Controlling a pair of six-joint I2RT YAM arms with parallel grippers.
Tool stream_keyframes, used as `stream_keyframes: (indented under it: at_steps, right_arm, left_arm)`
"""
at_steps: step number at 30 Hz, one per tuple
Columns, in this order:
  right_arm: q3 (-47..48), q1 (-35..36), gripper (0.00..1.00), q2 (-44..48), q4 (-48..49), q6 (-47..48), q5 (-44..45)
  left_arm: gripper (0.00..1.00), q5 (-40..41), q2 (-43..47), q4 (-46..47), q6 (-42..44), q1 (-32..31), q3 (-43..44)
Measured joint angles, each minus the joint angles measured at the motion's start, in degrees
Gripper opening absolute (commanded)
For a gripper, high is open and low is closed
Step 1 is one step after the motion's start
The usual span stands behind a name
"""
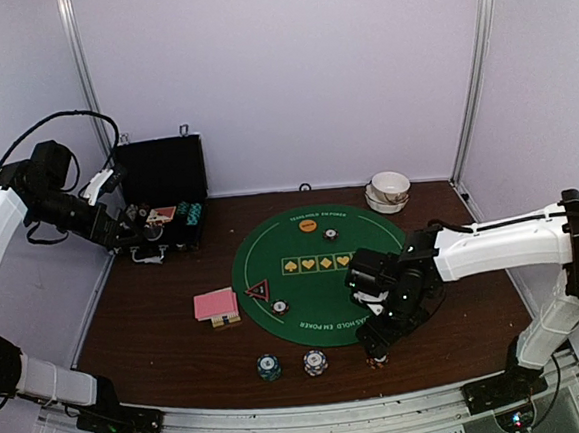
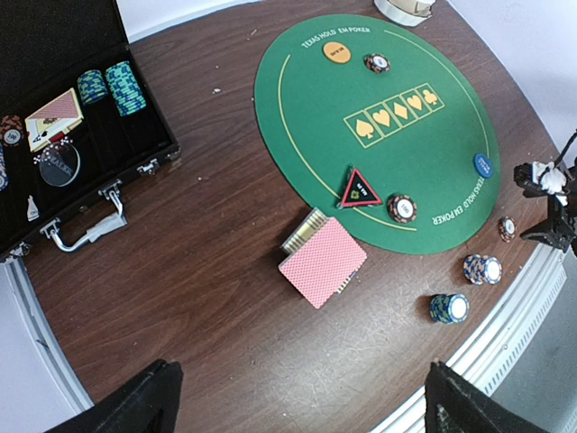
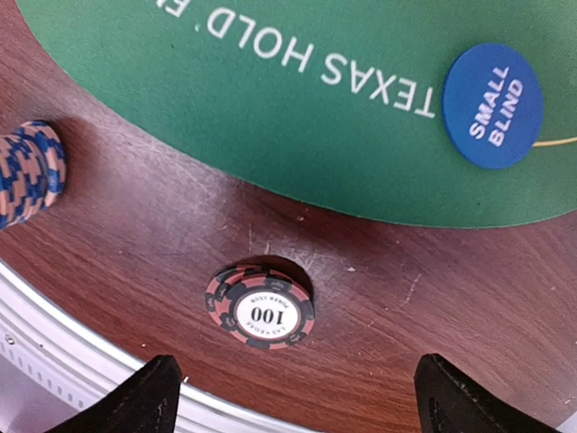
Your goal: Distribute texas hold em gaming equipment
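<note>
Red-and-black chip (image 3: 260,308) lies flat on the table (image 3: 433,298), just off the green mat (image 3: 270,108), untouched between the spread fingers of the right pincer (image 3: 306,401). Withdraw straight up so neither finger nudges it. Left pincer (image 2: 302,401) hangs apart, empty.

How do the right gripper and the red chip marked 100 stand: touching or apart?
Apart. The right wrist view shows bare table between the red chip and both fingers of the open right gripper.
</note>
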State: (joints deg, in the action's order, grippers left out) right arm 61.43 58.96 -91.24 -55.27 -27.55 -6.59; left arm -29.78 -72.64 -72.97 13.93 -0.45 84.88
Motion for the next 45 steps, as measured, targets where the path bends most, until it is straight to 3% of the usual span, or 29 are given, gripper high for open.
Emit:
stream_keyframes:
  at_steps: [16, 25, 38, 45]
  right_arm:
    - [-2.97, 1.97, 0.8, -6.43, 9.29, -1.36, -2.54]
    - [-3.74, 3.37, 0.62, -6.49, 10.08, -1.77, -2.82]
    - [-3.26, 3.8, 0.21, -6.47, 7.87, -1.79, -1.6]
    - [1.77, 3.41, 0.17, -5.16, 1.31, -0.02, 0.7]
  left_arm:
    - [0.98, 0.0, 0.0, -0.02, -0.07, 0.0, 0.0]
    - [0.98, 0.0, -0.02, -0.02, -0.09, 0.0, 0.0]
    - [0.97, -0.02, -0.04, -0.17, -0.13, 0.0, 0.94]
    - [0.97, -0.02, -0.11, -0.24, -0.15, 0.0, 1.22]
